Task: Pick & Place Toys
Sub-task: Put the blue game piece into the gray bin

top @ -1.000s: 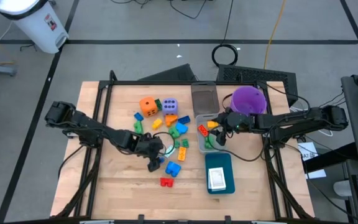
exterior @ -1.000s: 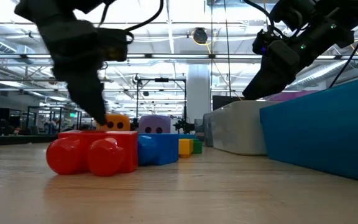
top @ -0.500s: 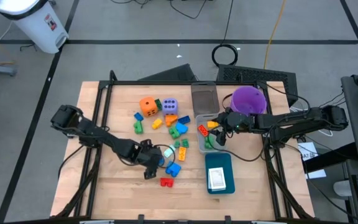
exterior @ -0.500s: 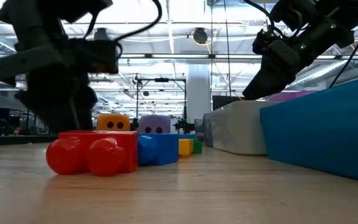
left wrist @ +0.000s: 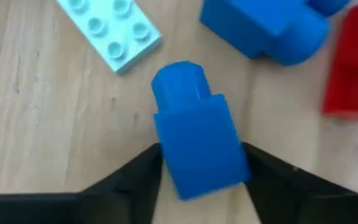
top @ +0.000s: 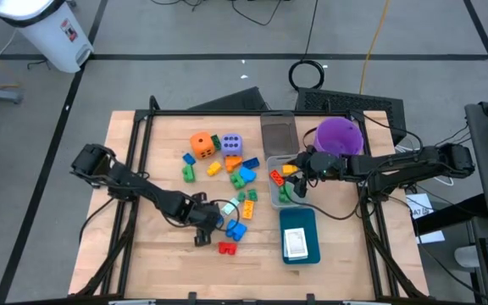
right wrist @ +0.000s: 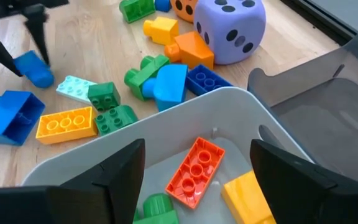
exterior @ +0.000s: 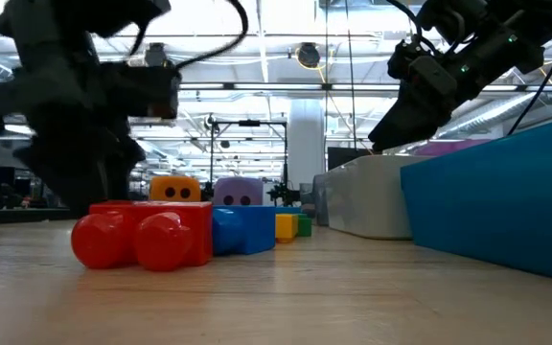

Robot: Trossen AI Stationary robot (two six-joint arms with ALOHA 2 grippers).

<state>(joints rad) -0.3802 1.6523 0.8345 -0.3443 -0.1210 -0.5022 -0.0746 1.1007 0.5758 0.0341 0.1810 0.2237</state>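
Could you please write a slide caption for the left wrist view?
Left gripper fingers closing around a small blue block on the wooden table.

Left tool (left wrist: 199, 180) clamped; right tool (right wrist: 197, 171) spread.

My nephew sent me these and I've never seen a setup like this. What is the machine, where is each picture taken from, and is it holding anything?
It is a robot with two dark arms at a wooden table, sorting toys.

One picture looks straight down from overhead, one looks level across the tabletop, and two come from cameras on the wrists.

On the table lie small coloured blocks, an orange die, a lavender die, a purple bucket, a teal tray and a pale bin already holding a few blocks.

The left gripper has its fingers against both sides of a small blue block that sits on the table. The right gripper hangs open over the bin, holding nothing.
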